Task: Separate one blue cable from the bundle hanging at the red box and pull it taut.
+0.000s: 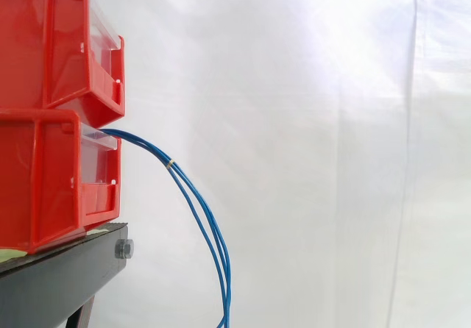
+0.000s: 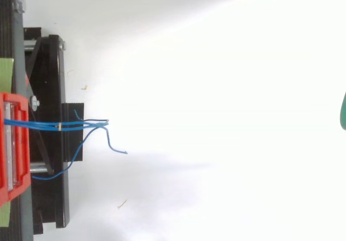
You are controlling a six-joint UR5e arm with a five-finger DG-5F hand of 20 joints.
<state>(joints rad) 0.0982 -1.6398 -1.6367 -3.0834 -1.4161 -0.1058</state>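
Cables point(image 1: 171, 165) (blue, banded) from lower bin point(image 1: 51, 188)

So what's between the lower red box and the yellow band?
Just the thin blue cables, running from lower red plastic box to yellow band, in side view.

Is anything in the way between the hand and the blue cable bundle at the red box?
Nothing visible. Between the hand at the top view's right edge and the blue cable bundle hanging from the lower red box lies open space.
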